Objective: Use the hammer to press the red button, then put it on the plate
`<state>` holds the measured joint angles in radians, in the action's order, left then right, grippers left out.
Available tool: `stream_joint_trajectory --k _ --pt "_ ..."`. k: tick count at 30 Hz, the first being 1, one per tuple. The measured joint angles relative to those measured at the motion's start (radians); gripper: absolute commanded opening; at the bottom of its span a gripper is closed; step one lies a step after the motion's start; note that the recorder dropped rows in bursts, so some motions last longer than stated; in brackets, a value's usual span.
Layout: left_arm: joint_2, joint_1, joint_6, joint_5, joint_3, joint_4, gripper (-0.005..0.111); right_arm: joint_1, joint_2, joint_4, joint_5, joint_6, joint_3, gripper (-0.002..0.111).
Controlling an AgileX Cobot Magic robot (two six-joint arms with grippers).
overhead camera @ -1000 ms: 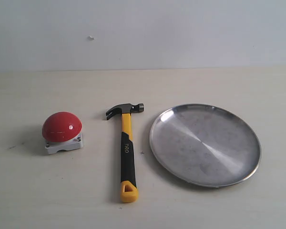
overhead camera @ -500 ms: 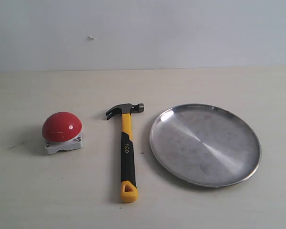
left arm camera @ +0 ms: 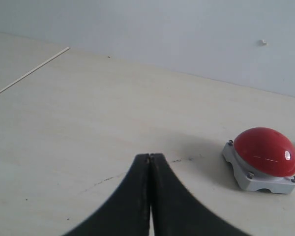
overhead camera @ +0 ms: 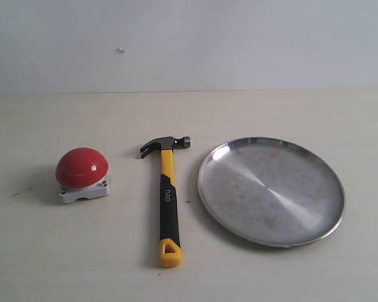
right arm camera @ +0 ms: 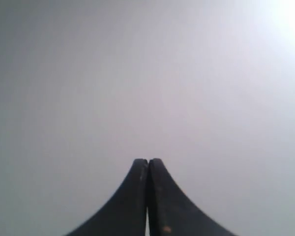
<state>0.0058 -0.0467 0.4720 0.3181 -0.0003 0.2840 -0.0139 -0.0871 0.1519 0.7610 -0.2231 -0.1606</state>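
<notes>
Exterior view, left to right: you have the red button (overhead camera: pixel 82 168), then the claw hammer (overhead camera: pixel 167 198) lying flat, head toward the wall (overhead camera: pixel 239 44) and yellow end nearest the camera, then the shiny metal plate (overhead camera: pixel 271 189) just beside it. All three rest apart on the pale surface (overhead camera: pixel 50 264). The wall is plain white with one small speck (overhead camera: pixel 120 50). Your left gripper (left arm camera: pixel 149 156) has its jaws pressed together, gripping nothing, with the button beyond them. Your right gripper (right arm camera: pixel 148 160) is likewise closed and empty, facing blank grey.
</notes>
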Motion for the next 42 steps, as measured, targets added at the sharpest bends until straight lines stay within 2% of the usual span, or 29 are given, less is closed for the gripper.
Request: stream_joint_trajectory --k 5,8,12,18,22,25,31,38,42 --pt "0.0 0.0 0.0 0.0 0.0 0.0 0.0 0.0 -0.262 -0.023 -0.18 0.053 -0.206 0.0" --pt "0.0 0.0 0.0 0.0 0.0 0.0 0.0 0.0 -0.531 -0.07 -0.361 0.053 -0.356 0.0" --pt "0.0 0.0 0.0 0.001 0.0 0.0 0.0 0.0 -0.904 -0.103 -0.737 0.053 -0.611 0.0" --pt "0.0 0.0 0.0 0.002 0.0 0.0 0.0 0.004 -1.3 -0.087 -1.338 0.088 -0.98 0.0" --pt "0.0 0.0 0.0 0.002 0.0 0.0 0.0 0.078 -1.473 -0.026 -1.566 0.183 -1.107 0.0" --pt "0.0 0.0 0.0 0.002 0.0 0.0 0.0 0.185 -1.557 -0.052 -1.651 0.163 -1.163 0.0" --pt "0.0 0.0 0.0 0.002 0.0 0.0 0.0 0.393 -1.714 -0.152 -1.731 -0.023 -1.314 0.0" --pt "0.0 0.0 0.0 0.002 0.0 0.0 0.0 0.553 -1.9 -0.165 -1.766 -0.086 -1.48 0.0" --pt "0.0 0.0 0.0 0.002 0.0 0.0 0.0 0.608 -2.019 -0.165 -1.838 -0.088 -1.588 0.0"
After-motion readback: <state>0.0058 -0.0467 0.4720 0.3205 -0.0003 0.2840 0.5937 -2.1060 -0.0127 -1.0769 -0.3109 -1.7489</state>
